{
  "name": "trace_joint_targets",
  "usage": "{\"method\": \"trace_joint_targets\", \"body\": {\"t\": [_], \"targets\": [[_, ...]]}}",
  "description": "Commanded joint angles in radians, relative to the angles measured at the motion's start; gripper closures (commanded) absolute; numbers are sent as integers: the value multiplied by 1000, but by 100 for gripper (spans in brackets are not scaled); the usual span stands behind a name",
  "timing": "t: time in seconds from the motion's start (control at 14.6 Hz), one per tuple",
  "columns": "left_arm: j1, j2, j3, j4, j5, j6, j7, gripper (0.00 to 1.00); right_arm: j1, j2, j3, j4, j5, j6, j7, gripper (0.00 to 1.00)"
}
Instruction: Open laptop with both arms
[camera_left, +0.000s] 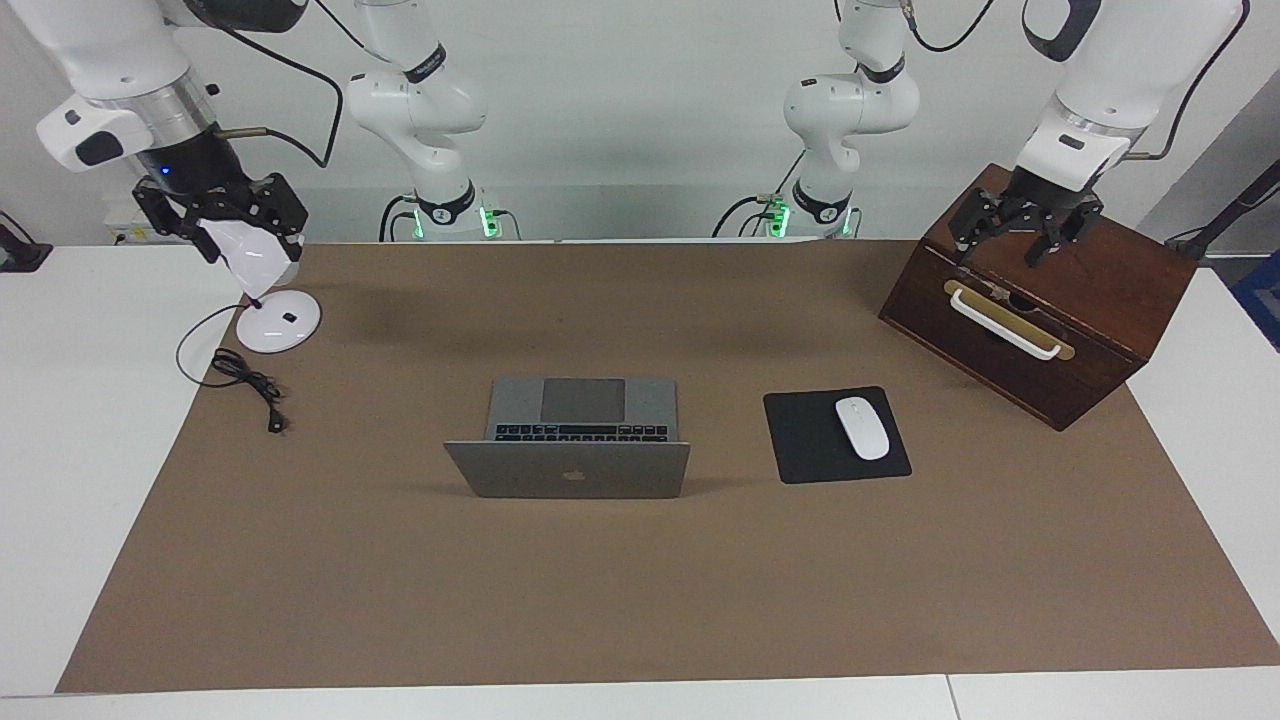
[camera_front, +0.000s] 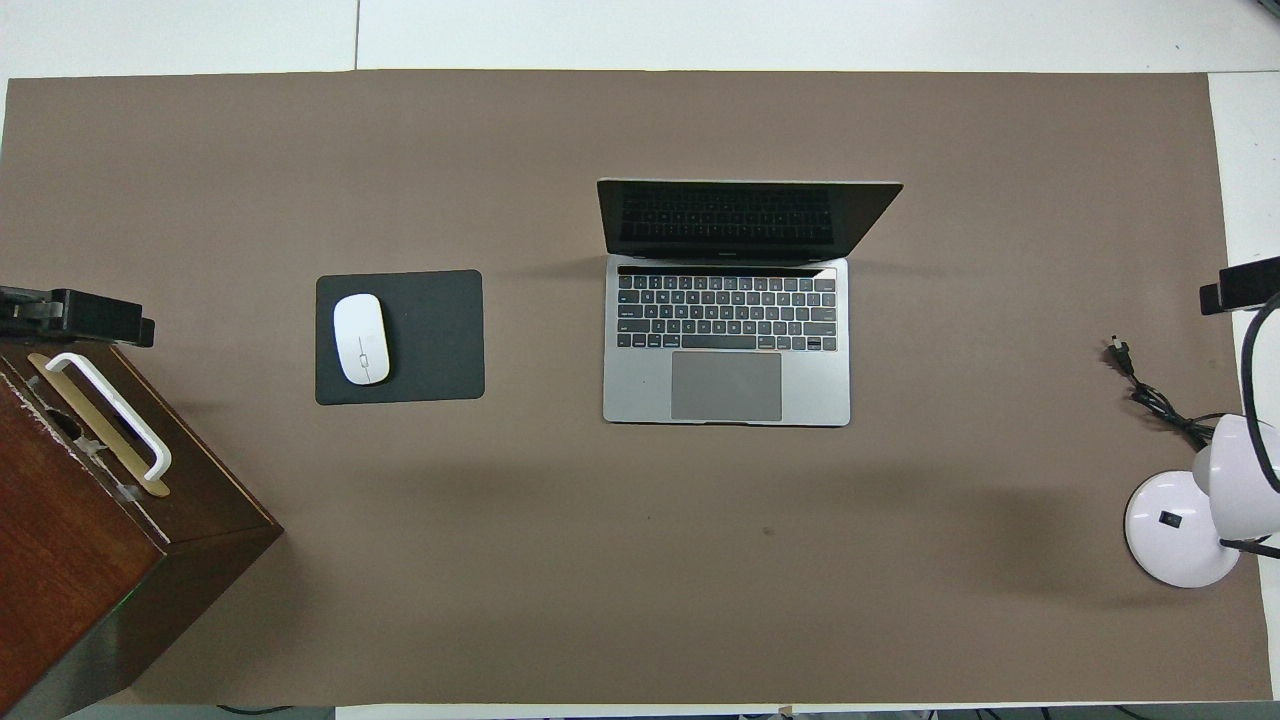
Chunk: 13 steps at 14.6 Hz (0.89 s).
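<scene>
Facing view has the laptop (camera_left: 567, 470) open at the middle of the brown mat (camera_left: 640, 580), its lid raised and its screen facing the robots. An apple logo (camera_left: 572, 475) is the only mark on the lid. In the overhead view the keyboard (camera_front: 727, 312) legends are too small to read.

Taking that view as a clock centred on the laptop, the black mouse pad (camera_front: 430, 340) with a white mouse (camera_front: 361, 338) lies at 9 o'clock. A wooden box (camera_front: 90, 520) sits near 8 o'clock and a white desk lamp (camera_front: 1180, 530) near 4 o'clock.

The left gripper (camera_left: 1020, 235) hangs over the box, its claw spread wide and holding nothing. The right gripper (camera_left: 222, 212) hangs over the lamp, partly cut off by the edge of the overhead view. Its claw is spread wide too.
</scene>
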Motion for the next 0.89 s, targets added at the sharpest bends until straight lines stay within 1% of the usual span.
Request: {"method": "trace_joint_targets", "body": {"t": [0.0, 0.82], "targets": [[3, -24, 1, -28, 9, 4, -11, 0, -2, -13, -5, -8, 2, -12, -31, 0], [3, -24, 1, -25, 6, 8, -11, 0, -1, -13, -5, -21, 2, -3, -28, 0]]}}
